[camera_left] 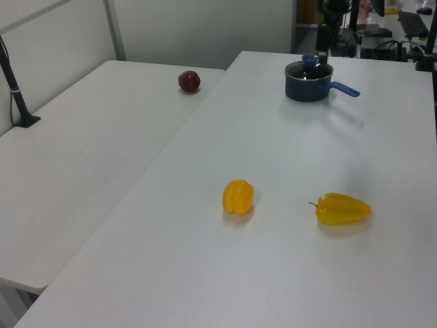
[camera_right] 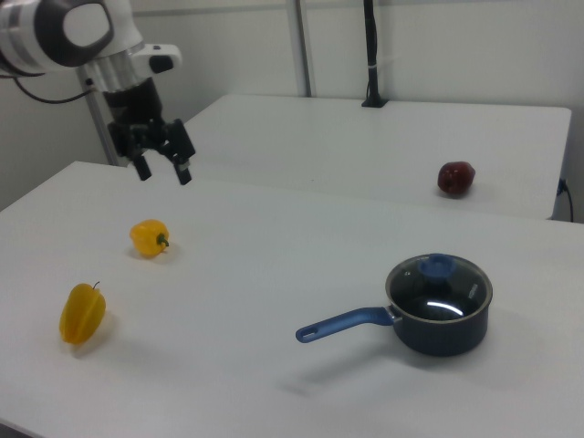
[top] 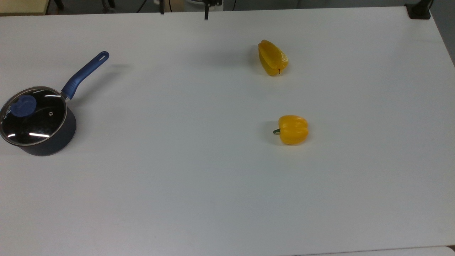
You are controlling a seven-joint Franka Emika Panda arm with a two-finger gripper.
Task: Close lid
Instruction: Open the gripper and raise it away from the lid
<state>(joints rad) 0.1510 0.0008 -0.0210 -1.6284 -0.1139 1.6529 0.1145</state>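
Observation:
The glass lid (top: 33, 116) with its blue knob (top: 23, 105) lies flat on the dark blue saucepan (top: 49, 142) at the top view's left; lid (camera_right: 439, 285) and saucepan (camera_right: 440, 319) also show in the right view. In the left view the saucepan (camera_left: 308, 82) stands at the far end of the table. My gripper (camera_right: 163, 172) hangs open and empty well above the table, far from the saucepan, at the right view's left. Its fingertips (top: 206, 16) poke in at the top view's upper edge.
A long yellow pepper (top: 272, 57) and a yellow bell pepper (top: 292, 129) lie right of centre in the top view. The saucepan's blue handle (top: 85, 74) points up and right. A dark red fruit (camera_right: 455, 178) sits on the neighbouring table (camera_right: 383, 137).

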